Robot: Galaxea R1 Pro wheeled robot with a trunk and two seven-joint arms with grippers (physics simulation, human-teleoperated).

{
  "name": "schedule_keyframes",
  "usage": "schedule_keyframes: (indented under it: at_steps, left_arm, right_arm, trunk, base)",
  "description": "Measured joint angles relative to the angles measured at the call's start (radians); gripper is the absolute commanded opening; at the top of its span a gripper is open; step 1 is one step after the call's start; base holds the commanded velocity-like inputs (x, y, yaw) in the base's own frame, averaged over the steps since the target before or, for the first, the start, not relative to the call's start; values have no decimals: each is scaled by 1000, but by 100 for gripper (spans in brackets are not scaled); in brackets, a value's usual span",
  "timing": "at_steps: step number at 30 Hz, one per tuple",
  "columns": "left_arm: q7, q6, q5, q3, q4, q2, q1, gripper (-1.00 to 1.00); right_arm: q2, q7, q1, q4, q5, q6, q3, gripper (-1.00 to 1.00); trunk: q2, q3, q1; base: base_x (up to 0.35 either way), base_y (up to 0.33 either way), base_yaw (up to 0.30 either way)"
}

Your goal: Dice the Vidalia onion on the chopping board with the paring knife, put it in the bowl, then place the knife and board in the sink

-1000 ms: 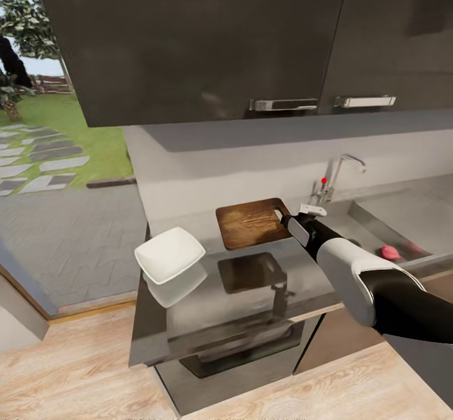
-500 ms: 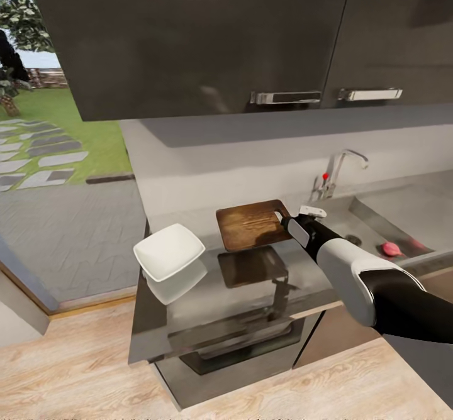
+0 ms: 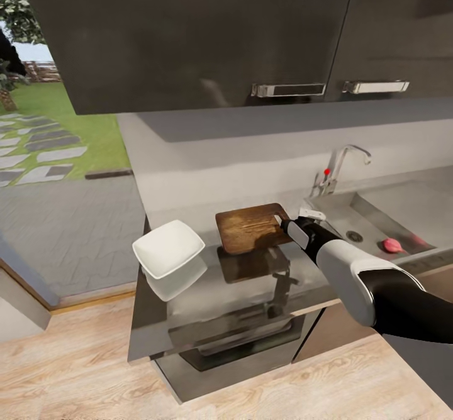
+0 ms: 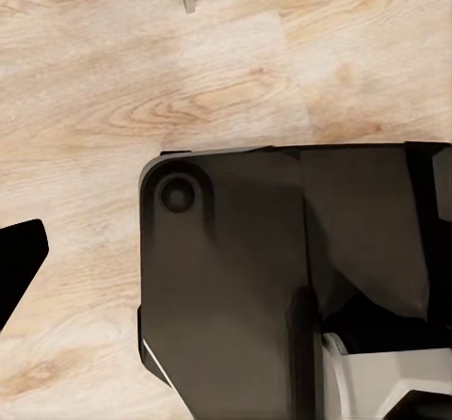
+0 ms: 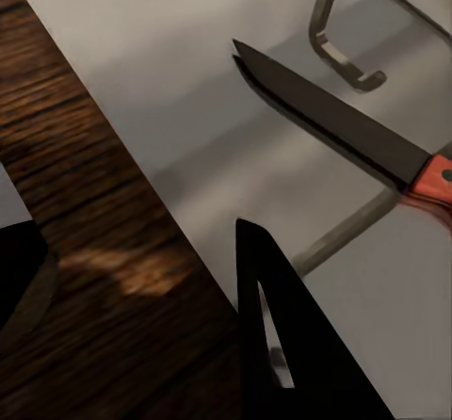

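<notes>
1. Just above the glossy grey countertop [image 3: 207,294], under dark cabinets [image 3: 189,36], your brown grained board [image 3: 251,227] is held beside the steel sink [image 3: 402,219].
2. The white bowl [image 3: 168,249] sits left of it.
3. Your right gripper [image 3: 284,221] holds the board by its handle edge.
4. The onion [image 3: 391,244], pinkish-red, rests in the sink.
5. The knife [image 5: 348,128] lies on the counter near the tap [image 3: 336,168].

Dark brown grained chopping board [image 3: 253,227], white bowl [image 3: 168,249], pinkish-red Vidalia onion [image 3: 392,245], red-orange-handled paring knife [image 5: 348,123]
</notes>
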Motion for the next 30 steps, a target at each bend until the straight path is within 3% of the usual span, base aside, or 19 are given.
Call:
schedule_keyframes:
  at_steps: [30]
  left_arm:
    - [0,0,1,0,9,0,0,100]
  right_arm:
    - [-1,0,0,3,1,0,-1,-100]
  trunk:
    - [0,-48,0]
  base:
    - [0,0,0]
